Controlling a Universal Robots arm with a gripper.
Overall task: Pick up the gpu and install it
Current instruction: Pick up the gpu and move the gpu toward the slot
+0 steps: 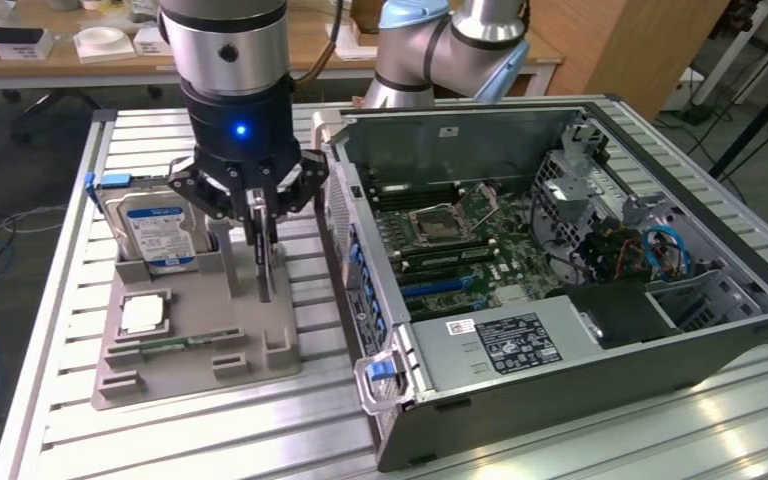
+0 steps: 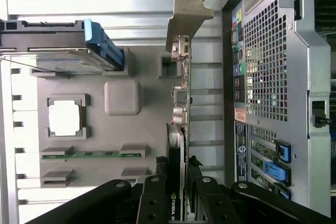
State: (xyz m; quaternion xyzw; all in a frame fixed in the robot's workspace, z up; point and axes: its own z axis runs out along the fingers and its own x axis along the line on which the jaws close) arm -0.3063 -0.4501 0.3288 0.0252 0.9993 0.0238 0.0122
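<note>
Currently held item: gpu [image 1: 265, 265] [image 2: 176, 161], a thin black card with a thicker dark block bearing a small logo near the grip, small silver cans along one face, and a silver metal bracket [image 2: 188, 11] with a bent tab at one end. Position: over the grey tray [image 1: 191, 375] [image 2: 147, 129], on the side of the tray nearest the open computer case [image 1: 704, 330] and just beside its perforated rear panel [image 2: 268, 77]. Attitude: on edge, flat faces upright, seen edge-on in the wrist view as a narrow strip. Long axis: in line with the tray's long side and parallel to the rear panel, running from the grip to the bracket. The bracket end points toward the tray end where the hard drive [image 1: 157, 228] [image 2: 58, 59] stands, and shows past that end against the table [image 1: 57, 300] slats. Lower edge seated in the tray or lifted: cannot tell. Tool: gripper [image 1: 259, 215] [image 2: 176, 195], pointing down, fingers [image 2: 152, 203] drawn in narrow on the card, one against each flat face. Other tray contents: hard drive, blue-labelled, upright in its pocket; CPU [image 1: 143, 315] [image 2: 64, 117], flat in a square recess; green RAM stick [image 1: 177, 343] [image 2: 92, 155], standing on edge between clips. Case contents: motherboard [image 1: 478, 240]; labelled power supply [image 1: 504, 345]
</note>
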